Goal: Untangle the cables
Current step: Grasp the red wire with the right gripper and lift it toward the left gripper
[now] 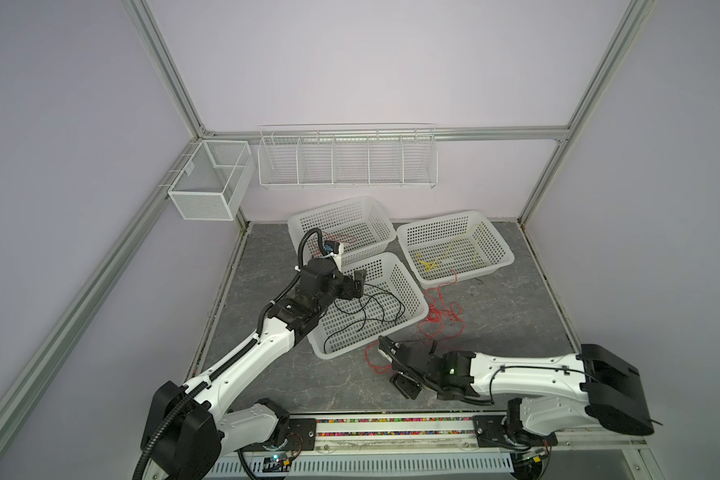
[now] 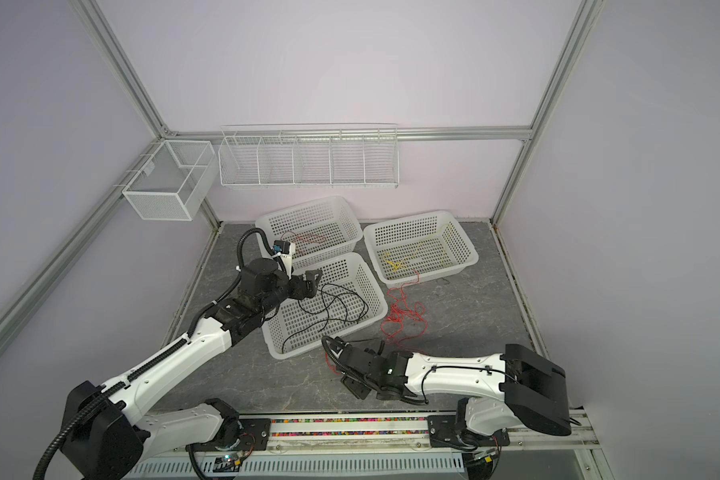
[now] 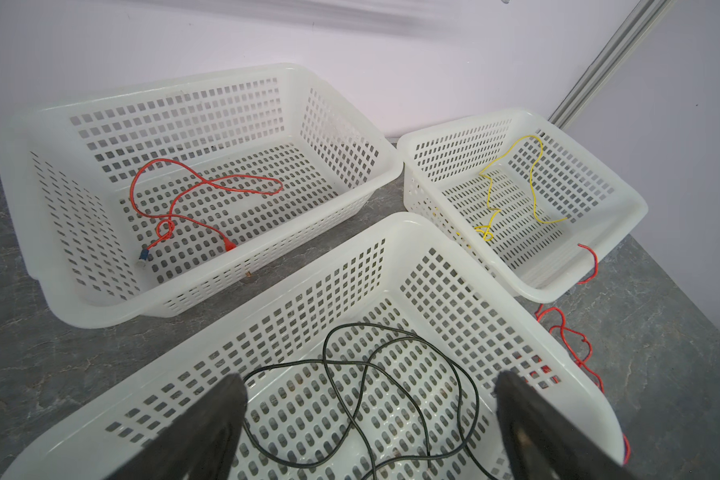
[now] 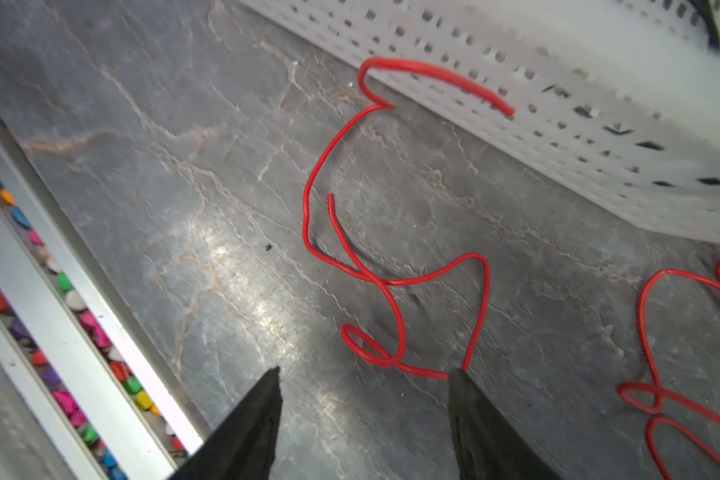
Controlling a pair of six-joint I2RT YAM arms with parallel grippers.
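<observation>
Three white perforated plastic baskets crowd mid-frame on the grey marbled bench [image 1: 300, 386]: upper-left basket [image 1: 336, 203], right basket [image 1: 440, 218], front basket [image 1: 421, 311], with only narrow gaps between them. Just right of the front basket, red crinkly cables [image 1: 434, 318] sprawl on the bench. Bare bench lies at lower centre and centre right in both top views. The left arm [image 1: 267, 340] overhangs the front basket's left end.

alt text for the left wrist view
Three white baskets on a grey table: the nearest basket holds black cables, a second basket a red cable, a third basket a yellow cable. Loose red cable lies beside them; the left gripper's open fingers frame the foreground.
</observation>
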